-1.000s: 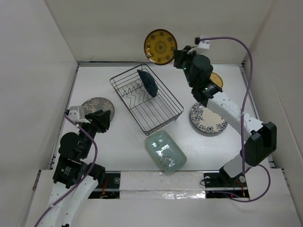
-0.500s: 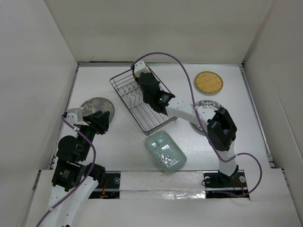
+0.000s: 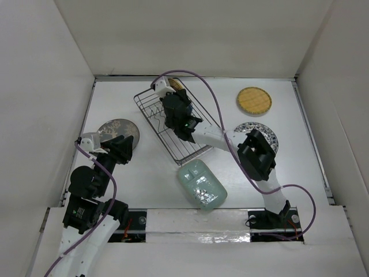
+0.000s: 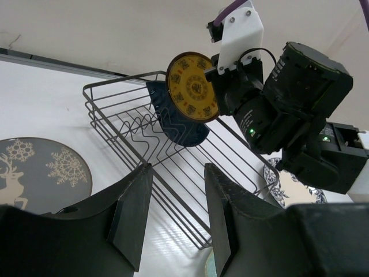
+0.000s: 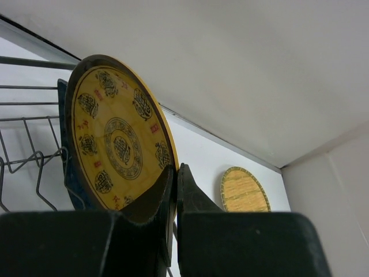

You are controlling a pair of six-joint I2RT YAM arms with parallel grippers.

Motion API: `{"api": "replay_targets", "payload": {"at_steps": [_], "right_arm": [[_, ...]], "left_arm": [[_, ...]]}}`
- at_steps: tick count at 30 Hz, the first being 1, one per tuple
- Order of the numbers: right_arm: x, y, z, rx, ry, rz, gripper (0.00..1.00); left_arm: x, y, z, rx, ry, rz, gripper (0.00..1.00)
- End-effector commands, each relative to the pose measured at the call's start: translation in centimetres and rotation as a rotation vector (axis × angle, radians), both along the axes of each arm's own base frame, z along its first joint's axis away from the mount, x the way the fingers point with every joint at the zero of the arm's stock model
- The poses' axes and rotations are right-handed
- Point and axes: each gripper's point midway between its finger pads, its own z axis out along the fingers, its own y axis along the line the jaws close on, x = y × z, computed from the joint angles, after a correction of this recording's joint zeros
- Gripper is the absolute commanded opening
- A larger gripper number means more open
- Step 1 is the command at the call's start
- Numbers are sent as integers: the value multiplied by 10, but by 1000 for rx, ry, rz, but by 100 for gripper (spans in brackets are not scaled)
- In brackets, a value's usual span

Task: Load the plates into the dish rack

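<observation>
My right gripper point(image 5: 176, 168) is shut on the rim of a yellow round patterned plate point(image 5: 118, 141) and holds it on edge over the wire dish rack point(image 3: 187, 144). A dark blue leaf-shaped plate point(image 4: 180, 124) stands in the rack just behind the yellow one point(image 4: 192, 88). From above, the right gripper point(image 3: 174, 93) is at the rack's far end, with the right arm hiding the blue plate. My left gripper point(image 4: 179, 168) is open and empty beside the grey floral plate point(image 3: 118, 130). A pale green rectangular plate point(image 3: 202, 183) lies in front of the rack.
A yellow woven round plate point(image 3: 253, 100) lies at the back right. A black-and-white patterned plate point(image 3: 266, 135) lies to the right of the rack, partly under the right arm. White walls enclose the table on three sides.
My right arm has swung from near the back wall down and left with the yellow plate, over the rack's far end beside the blue plate. The left arm has barely moved.
</observation>
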Motion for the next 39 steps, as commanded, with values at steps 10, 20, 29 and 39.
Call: {"api": "replay_targets", "payload": {"at_steps": [10, 20, 29, 39], "right_arm": [[2, -2, -34, -24, -33, -87, 0], [-4, 8, -66, -11, 13, -95, 0], [-21, -19, -41, 151, -75, -313, 0], [-7, 2, -64, 205, -6, -181, 0]], "left_arm": [[-2, 1, 14, -5, -49, -2, 38], [0, 1, 13, -3, -43, 2, 38], [4, -6, 9, 7, -28, -25, 38], [0, -6, 11, 2, -39, -33, 38]]}}
